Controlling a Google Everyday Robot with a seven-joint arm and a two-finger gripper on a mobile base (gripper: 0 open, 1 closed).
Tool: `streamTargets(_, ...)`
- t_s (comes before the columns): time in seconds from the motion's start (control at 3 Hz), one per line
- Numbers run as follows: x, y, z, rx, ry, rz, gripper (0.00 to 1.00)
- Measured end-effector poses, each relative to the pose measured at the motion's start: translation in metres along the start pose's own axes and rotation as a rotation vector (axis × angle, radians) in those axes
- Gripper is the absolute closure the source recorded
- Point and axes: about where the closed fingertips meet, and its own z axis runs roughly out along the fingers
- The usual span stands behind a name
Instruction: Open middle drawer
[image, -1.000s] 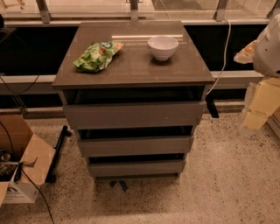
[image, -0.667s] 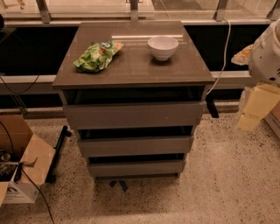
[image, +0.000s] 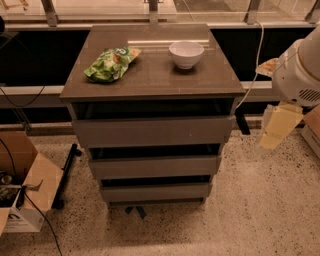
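The middle drawer (image: 155, 166) is the mid-sized flat grey-brown front in the cabinet, between the wider top front (image: 152, 131) and the narrower bottom front (image: 155, 192). A dark gap shows above it and none of its inner tray is visible. My gripper (image: 277, 127) hangs pale yellow under the white arm housing (image: 300, 70), to the right of the cabinet. It is level with the top front and apart from all the drawers, touching nothing.
A green snack bag (image: 110, 63) and a white bowl (image: 186, 53) lie on the cabinet top (image: 150, 80). An open cardboard box (image: 22, 190) with cables stands on the floor at the left. A white cable (image: 255, 60) hangs right of the cabinet.
My gripper has moved left and slightly down, closer to the cabinet's right side. The drawers, bag and bowl have not moved.
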Motion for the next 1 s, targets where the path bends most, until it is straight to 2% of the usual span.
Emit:
streamTargets(0.33,-0.008,0.006,0.024,-0.009,0.03,-0.02,0.0)
streamTargets(1.0,-0.004,0.025,0.112,-0.053,0.083,-0.047,0.0)
